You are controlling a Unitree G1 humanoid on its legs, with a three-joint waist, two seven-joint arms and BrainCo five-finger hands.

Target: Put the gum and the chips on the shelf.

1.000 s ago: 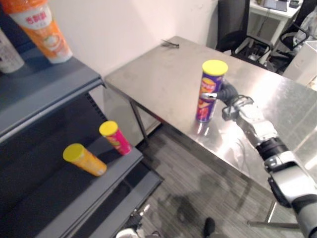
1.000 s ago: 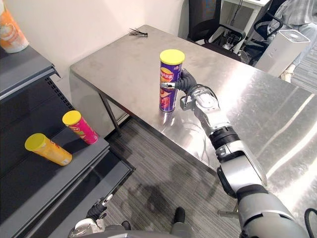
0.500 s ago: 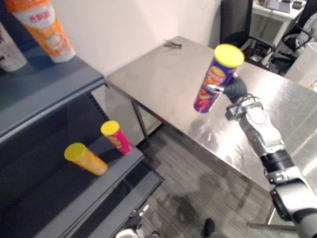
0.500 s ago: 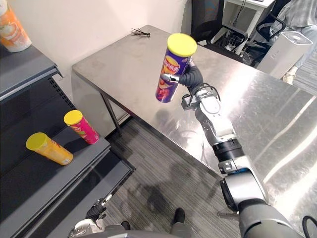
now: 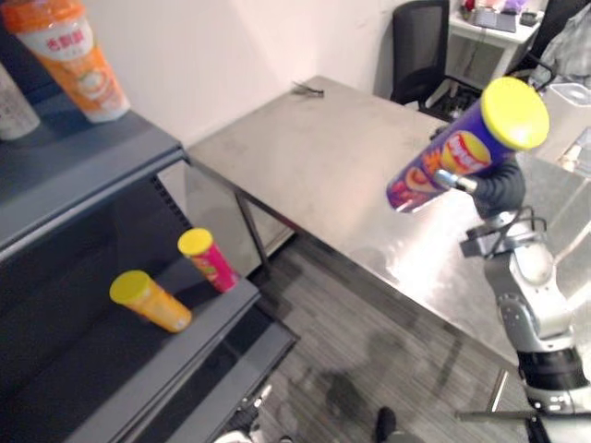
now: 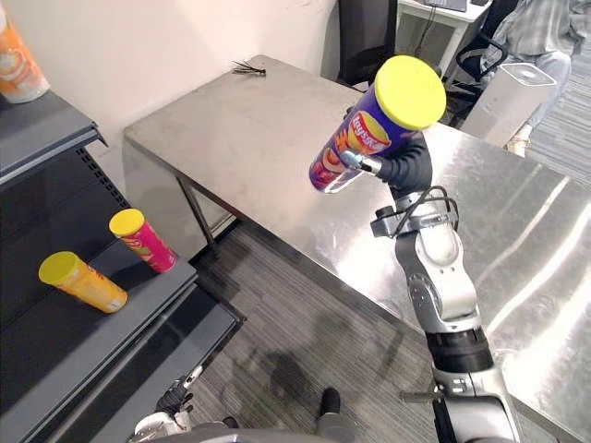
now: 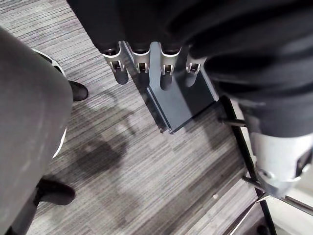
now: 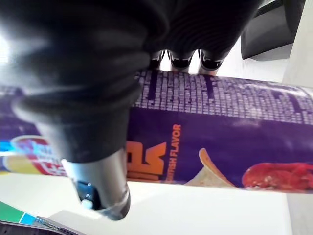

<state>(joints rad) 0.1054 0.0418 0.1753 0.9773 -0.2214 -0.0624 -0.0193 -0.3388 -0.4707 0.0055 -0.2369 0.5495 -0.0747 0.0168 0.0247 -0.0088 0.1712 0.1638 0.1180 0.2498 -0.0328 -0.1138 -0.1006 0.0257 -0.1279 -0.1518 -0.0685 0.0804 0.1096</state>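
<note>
My right hand [image 5: 500,185] is shut on a purple chips can [image 5: 457,152] with a yellow lid. It holds the can in the air above the steel table [image 5: 314,157], tilted so that the lid points up and to the right. In the right wrist view the fingers and thumb [image 8: 95,166] wrap round the can [image 8: 220,142]. The dark grey shelf [image 5: 102,166] stands at the left. My left hand [image 7: 146,56] hangs low over the floor with relaxed fingers and holds nothing.
An orange can [image 5: 150,301] and a pink can [image 5: 209,259], both yellow-lidded, stand on the lower shelf board [image 5: 138,369]. An orange-and-white container [image 5: 76,57] stands on the upper board. A small black item [image 5: 307,89] lies at the table's far corner. Office chairs [image 5: 420,46] stand behind.
My right hand has raised the chips can from the table, higher and further right, and tilted it over more. The whole view has shifted a little.
</note>
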